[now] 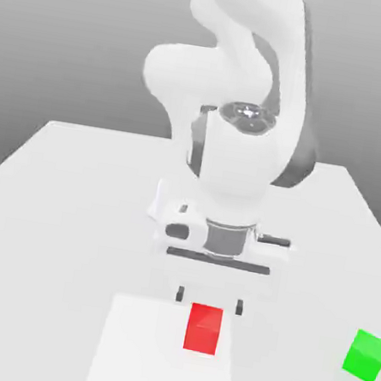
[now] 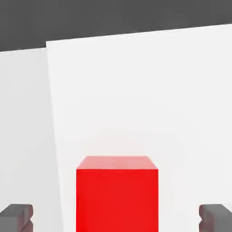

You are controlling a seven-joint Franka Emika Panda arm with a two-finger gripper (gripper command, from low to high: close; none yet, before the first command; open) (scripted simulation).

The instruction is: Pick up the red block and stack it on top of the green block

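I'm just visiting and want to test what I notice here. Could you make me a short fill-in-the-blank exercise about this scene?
1. The block nearest the hand is coloured ____.
2. In the exterior view, the green block sits toward that view's ____ of the red one.
3. The hand's fingers stand ____, one on each side of the red block.
4. Both blocks rest on a ____ table.

Missing words: red; right; open; white

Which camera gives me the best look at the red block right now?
The hand view: the red block looms large and centred between the open end effector's fingertips. The exterior view shows it smaller, on a paler white patch of table, with the green block off to that view's right.
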